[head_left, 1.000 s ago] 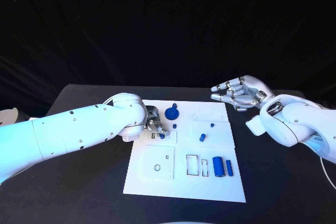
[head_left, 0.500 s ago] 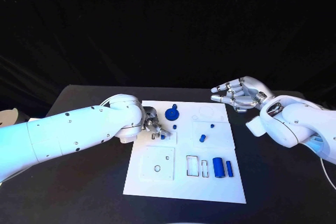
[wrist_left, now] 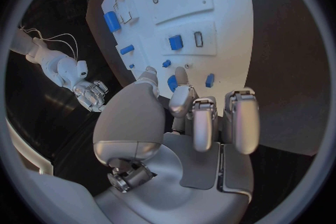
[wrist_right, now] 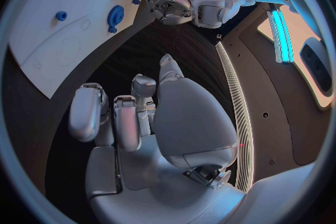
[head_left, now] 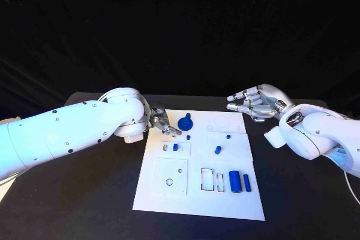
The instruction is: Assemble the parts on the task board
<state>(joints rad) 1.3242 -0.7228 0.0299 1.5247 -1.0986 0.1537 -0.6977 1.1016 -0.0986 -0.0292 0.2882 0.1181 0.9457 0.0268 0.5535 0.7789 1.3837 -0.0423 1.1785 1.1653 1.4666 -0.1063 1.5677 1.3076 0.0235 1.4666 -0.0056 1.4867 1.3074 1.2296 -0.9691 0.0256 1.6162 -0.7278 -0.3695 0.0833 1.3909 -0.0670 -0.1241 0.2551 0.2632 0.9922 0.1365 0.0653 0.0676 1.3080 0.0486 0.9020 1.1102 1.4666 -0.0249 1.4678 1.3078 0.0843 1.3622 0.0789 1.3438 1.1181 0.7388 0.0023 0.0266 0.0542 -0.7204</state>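
Note:
The white task board (head_left: 196, 198) lies in the middle of the table. My left hand (head_left: 161, 122) hovers at the board's far left edge, beside the blue gear (head_left: 185, 124), with its fingers loosely apart and nothing in them. A small blue block (head_left: 176, 147) stands in a recess just in front of that hand, free of it; the left wrist view shows the block (wrist_left: 176, 42) too. A blue cylinder (head_left: 234, 180) and a thin blue bar (head_left: 246, 182) lie at the near right. My right hand (head_left: 259, 102) hangs empty beyond the far right corner, fingers loosely curved.
More small blue pieces sit mid-board: a peg (head_left: 188, 137), a stub (head_left: 217, 149) and a dot (head_left: 227, 133). A square plate with holes (head_left: 169, 176) and two empty slots (head_left: 206, 178) lie near the front. Black table surrounds the board.
My left hand has lifted off the small blue block and drawn back toward the board's far left edge, leaving the block standing in its recess. The right hand has stayed put.

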